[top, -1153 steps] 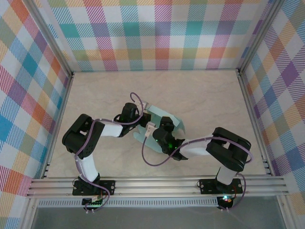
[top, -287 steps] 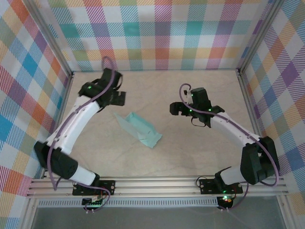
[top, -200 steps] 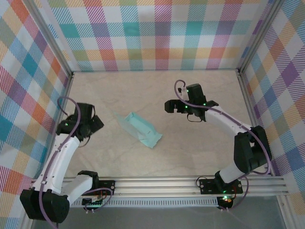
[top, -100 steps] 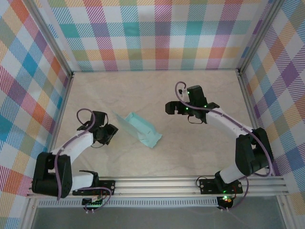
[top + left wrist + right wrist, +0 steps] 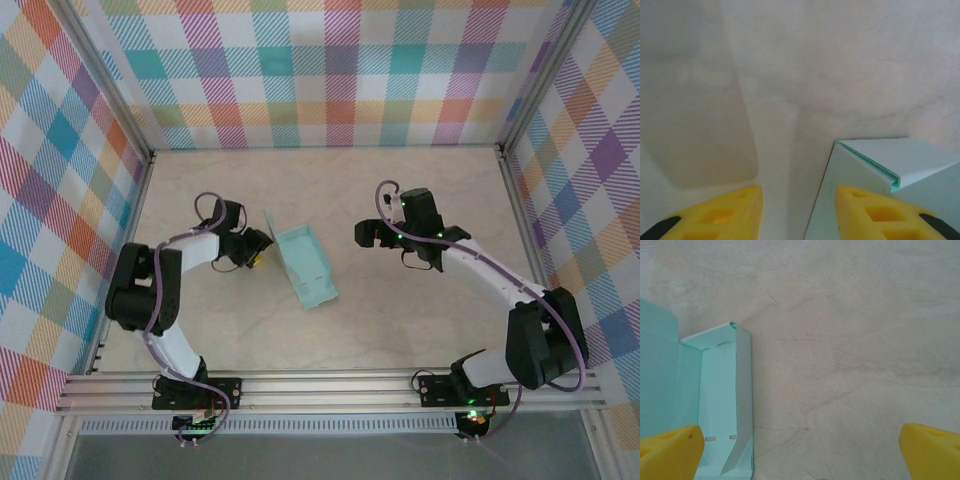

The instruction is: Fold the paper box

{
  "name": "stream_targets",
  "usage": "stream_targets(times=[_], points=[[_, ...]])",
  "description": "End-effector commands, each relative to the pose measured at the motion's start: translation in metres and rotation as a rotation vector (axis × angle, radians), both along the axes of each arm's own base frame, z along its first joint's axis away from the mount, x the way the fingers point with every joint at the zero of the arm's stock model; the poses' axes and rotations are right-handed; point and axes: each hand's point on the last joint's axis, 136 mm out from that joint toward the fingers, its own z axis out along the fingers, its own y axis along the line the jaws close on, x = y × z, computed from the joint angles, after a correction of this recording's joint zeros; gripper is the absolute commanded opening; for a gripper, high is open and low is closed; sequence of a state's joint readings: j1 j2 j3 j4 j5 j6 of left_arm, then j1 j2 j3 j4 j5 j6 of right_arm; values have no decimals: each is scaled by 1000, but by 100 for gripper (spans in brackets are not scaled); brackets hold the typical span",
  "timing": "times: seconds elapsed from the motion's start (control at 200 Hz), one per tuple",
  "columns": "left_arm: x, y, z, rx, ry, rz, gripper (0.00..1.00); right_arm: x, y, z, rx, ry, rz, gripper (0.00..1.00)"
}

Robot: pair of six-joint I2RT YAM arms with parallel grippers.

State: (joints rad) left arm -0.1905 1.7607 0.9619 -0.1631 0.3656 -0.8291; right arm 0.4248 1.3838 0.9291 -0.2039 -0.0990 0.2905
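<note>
**Paper box lying mid-table, both grippers open beside it**

The paper box (image 5: 308, 266) is lying on the table (image 5: 420, 310), a little left of the table's middle. It is well clear of every edge and sits between the two grippers. From the top view we are seeing it as a shallow, open mint tray. Its long axis is running on a slant, from the far-left side toward the near-right side. One thin panel is standing up along its left side, seen almost edge-on.

The left gripper (image 5: 262, 249) is sitting just beside that raised panel, on the box's left. In the left wrist view the left gripper (image 5: 797, 220) is standing with its jaws apart. Its two yellow pads (image 5: 715, 217) are showing at the bottom of the frame. The edge of the paper box (image 5: 865, 165) is coming up between them, close against the right-hand pad, with bare table (image 5: 815, 75) beyond. The jaws are not closing on the card. We cannot tell whether that pad is touching it.

The right gripper (image 5: 363, 233) is hovering to the right of the box, near it but apart. In the right wrist view the right gripper (image 5: 800, 455) is spread wide and is gripping nothing. The paper box (image 5: 717, 405) is showing past the left fingertip, its open inside toward the camera, with one side wall leaning inward. Pale veined table (image 5: 855, 340) is lying between the fingertips.
</note>
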Motion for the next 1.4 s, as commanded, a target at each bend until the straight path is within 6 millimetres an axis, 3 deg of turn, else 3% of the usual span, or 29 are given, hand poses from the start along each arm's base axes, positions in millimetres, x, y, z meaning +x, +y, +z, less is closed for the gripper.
stream_targets(times=[0.0, 0.215, 0.29, 0.4, 0.51, 0.745, 0.89, 1.01, 1.11, 1.195, 1.295, 1.395], points=[[13, -37, 7, -28, -22, -155, 43, -4, -12, 2, -38, -25, -7, 100], [33, -106, 6, -72, -18, -317, 43, -6, -21, -10, -64, -15, 21, 100], [28, -128, 3, -83, 18, -371, 43, -7, -20, -12, -83, -9, 65, 100], [33, -143, 6, -97, -8, -377, 43, -8, -20, -17, -142, -38, 143, 100], [38, -131, 15, -71, -36, -340, 45, -13, -13, -20, -212, -113, 302, 100], [40, -66, 46, -57, -99, -242, 57, -5, 0, -40, -317, -198, 534, 93], [24, -30, 84, 82, -245, -284, 80, 10, 9, -60, -370, -150, 606, 89], [5, -13, 132, 182, -409, -310, 94, 21, 18, -66, -357, -141, 636, 85], [-13, -18, 169, 207, -525, -372, 100, 26, 26, -72, -335, -125, 667, 79], [-27, -31, 187, 238, -573, -460, 100, 30, 30, -75, -324, -123, 686, 59], [-38, -49, 193, 291, -593, -573, 99, 34, 32, -81, -331, -104, 696, 51], [-45, -68, 185, 299, -584, -694, 83, 36, 33, -86, -329, -82, 705, 51]])
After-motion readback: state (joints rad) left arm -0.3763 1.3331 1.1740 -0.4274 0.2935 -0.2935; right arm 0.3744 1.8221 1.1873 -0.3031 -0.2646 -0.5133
